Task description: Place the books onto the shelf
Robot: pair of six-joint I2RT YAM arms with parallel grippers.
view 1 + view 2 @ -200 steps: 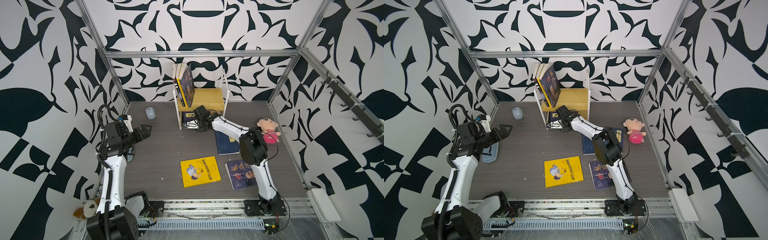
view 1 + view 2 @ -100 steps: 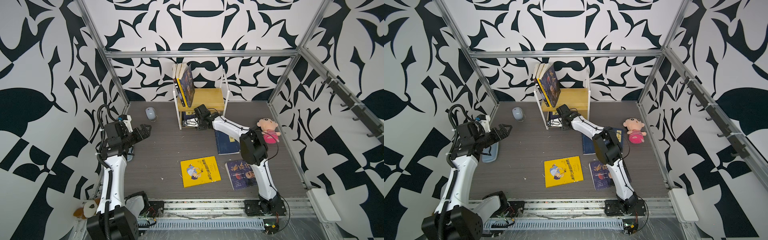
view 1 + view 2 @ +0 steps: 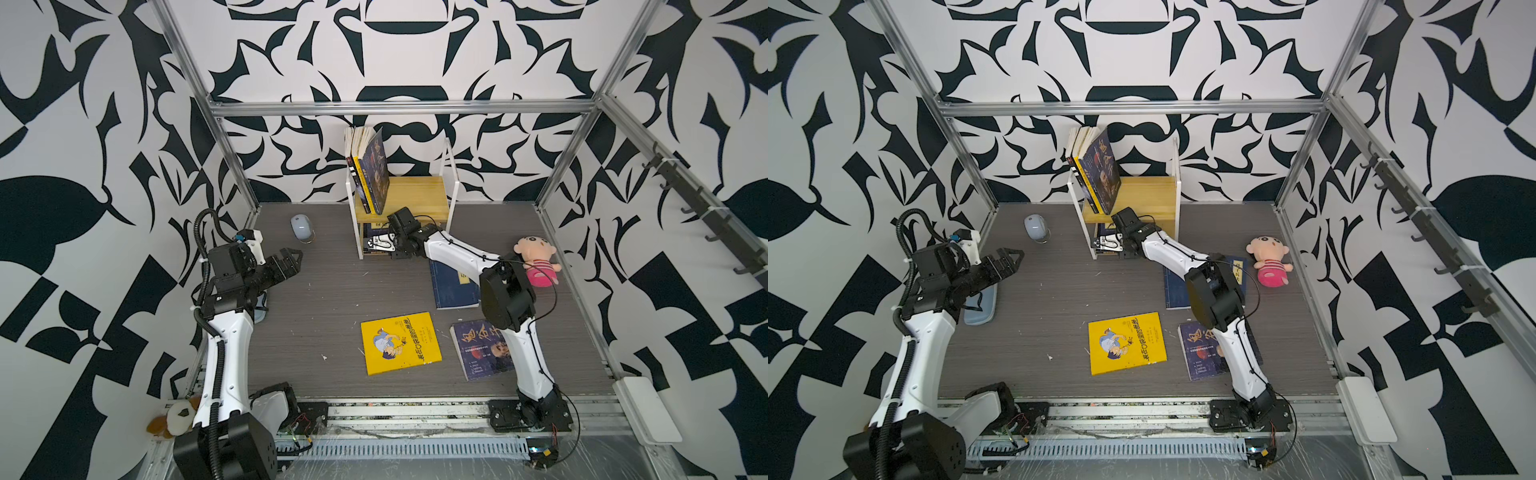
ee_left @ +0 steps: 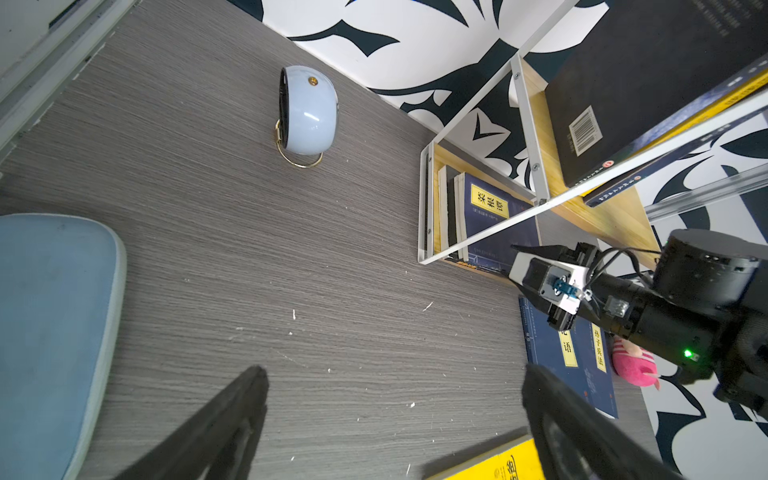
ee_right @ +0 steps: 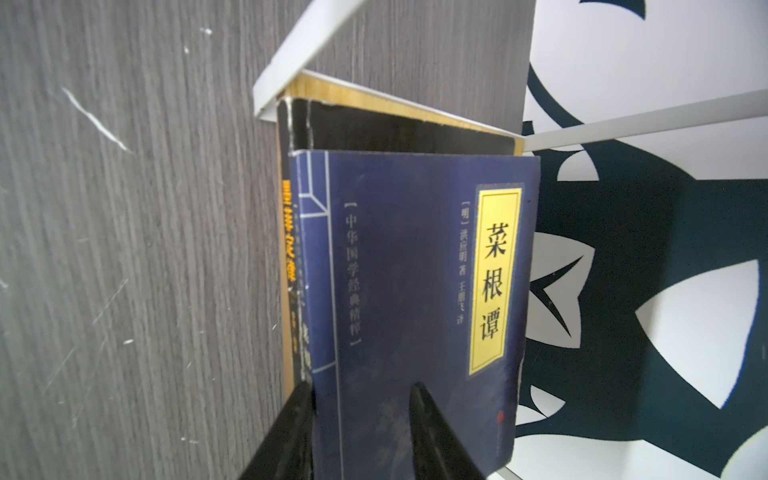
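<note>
The right gripper (image 5: 361,390) sits with jaws part-spread at the near edge of the navy book (image 5: 415,270), which stands in the lower tier of the shelf (image 3: 419,193). I can't tell if it grips. Backing out crooked could drag the book out again. The left gripper (image 3: 293,259) gapes empty.

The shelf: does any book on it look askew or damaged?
Yes. The upper books on the shelf lean toward its left frame instead of standing upright. On the lower tier, the black book partly hidden by the navy book has a cracked, worn spine.
</note>
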